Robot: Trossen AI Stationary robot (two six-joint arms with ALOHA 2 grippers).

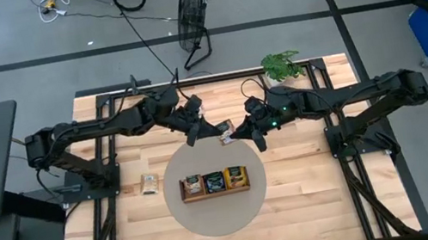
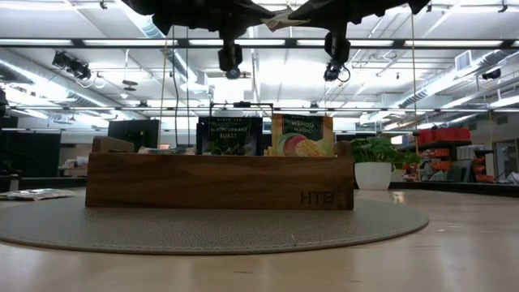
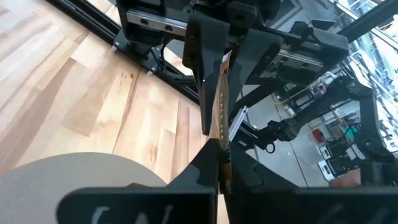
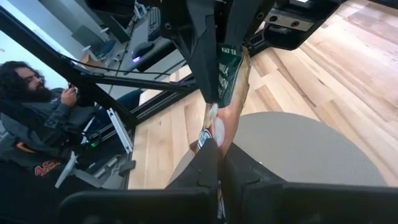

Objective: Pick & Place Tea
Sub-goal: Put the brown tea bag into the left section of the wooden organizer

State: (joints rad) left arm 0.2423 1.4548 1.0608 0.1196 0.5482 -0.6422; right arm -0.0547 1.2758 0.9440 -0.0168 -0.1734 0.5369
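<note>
A tea sachet (image 1: pixel 225 128) hangs in mid-air above the surface, pinched from both sides: the left gripper (image 1: pixel 203 130) has its fingers (image 3: pixel 208 165) clamped tight on one edge and the right gripper (image 1: pixel 242 130) has its fingers (image 4: pixel 208 163) closed on the opposite edge. In the right wrist view the sachet (image 4: pixel 225 93) shows a dark green top and an orange lower part; it may be two sachets stacked, I can't quite tell from here. In the left wrist view it is seen edge-on as a thin strip (image 3: pixel 222 106) between the opposing fingers.

Below the joined fingers, nearer the front of the surface, sits the wooden tray (image 1: pixel 215 191) on a round grey mat (image 1: pixel 213 220). Three sachets stand upright in it: a dark blackcurrant one (image 2: pixel 231 135), a mango one (image 2: pixel 302 135), and a third (image 1: pixel 193 184) at the end on the left gripper's side. One more sachet (image 1: pixel 150 183) lies flat on the bare wood, off the mat, out beyond the tray on the left arm's side.

A small potted plant (image 1: pixel 282 64) stands at the far edge of the surface, behind the right gripper. A seated person (image 4: pixel 43 118) shows past the frame in the right wrist view.
</note>
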